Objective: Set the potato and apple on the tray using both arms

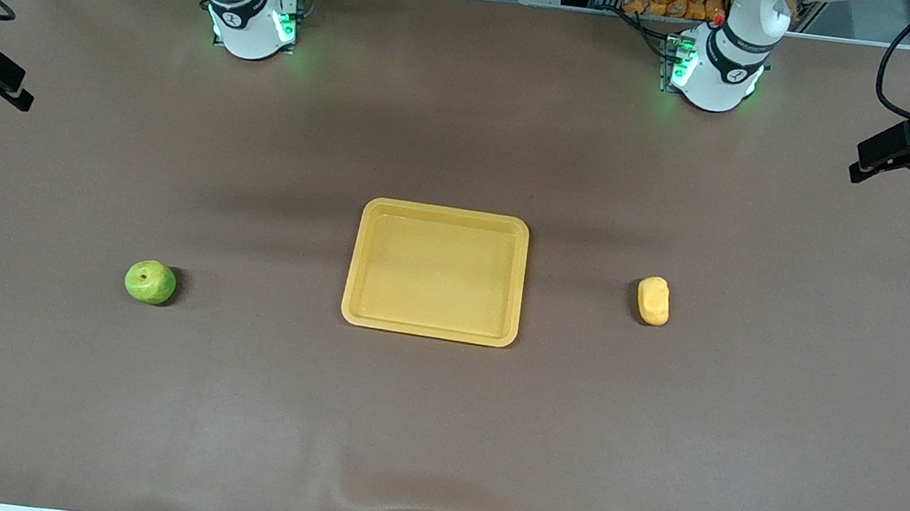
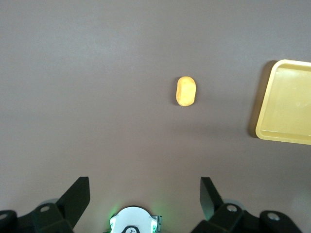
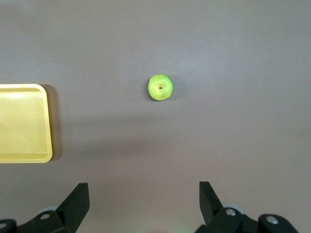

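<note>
Yellow-orange oblong potato (image 1: 653,301) and green apple (image 1: 150,281) flank the empty yellow tray (image 1: 429,328) mid-bench — left claw (image 2: 145,194) and right claw (image 3: 144,196) both wide, empty.

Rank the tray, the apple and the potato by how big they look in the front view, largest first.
1. Tray, by far the largest.
2. Apple, the rounder one.
3. Potato, narrower and smaller than the apple.

The front camera is looking down from high across the tabletop (image 1: 434,427), facing both bases. Each wrist camera is hanging high, gazing straight down; both are catching an end of the tray (image 2: 286,102) (image 3: 24,121), which the front view is also showing (image 1: 429,326).
</note>
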Tool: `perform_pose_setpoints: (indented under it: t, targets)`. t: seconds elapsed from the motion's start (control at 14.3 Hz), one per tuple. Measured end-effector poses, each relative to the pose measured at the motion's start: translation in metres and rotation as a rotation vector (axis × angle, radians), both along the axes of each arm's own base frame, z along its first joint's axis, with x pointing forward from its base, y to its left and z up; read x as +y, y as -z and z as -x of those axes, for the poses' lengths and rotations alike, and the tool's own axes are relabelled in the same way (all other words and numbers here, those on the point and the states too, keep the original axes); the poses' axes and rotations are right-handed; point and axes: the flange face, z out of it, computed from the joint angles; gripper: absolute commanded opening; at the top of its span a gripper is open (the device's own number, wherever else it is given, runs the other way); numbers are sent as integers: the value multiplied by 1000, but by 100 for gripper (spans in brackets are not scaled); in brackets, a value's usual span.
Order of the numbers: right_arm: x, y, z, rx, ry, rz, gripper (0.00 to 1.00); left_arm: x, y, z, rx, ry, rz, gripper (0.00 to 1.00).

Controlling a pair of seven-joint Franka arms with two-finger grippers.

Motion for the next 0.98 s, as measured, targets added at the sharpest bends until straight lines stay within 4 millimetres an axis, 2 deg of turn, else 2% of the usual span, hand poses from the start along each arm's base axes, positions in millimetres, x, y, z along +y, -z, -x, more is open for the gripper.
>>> perform_pose_setpoints:
  t: [0.7, 0.98]
  targets:
    - [0, 9, -4, 19, -3, 0, 100, 1, 3, -2, 7, 40, 2, 100]
    - [-9, 28, -6, 60, 12, -1, 100, -2, 11, -5, 22, 52, 1, 100]
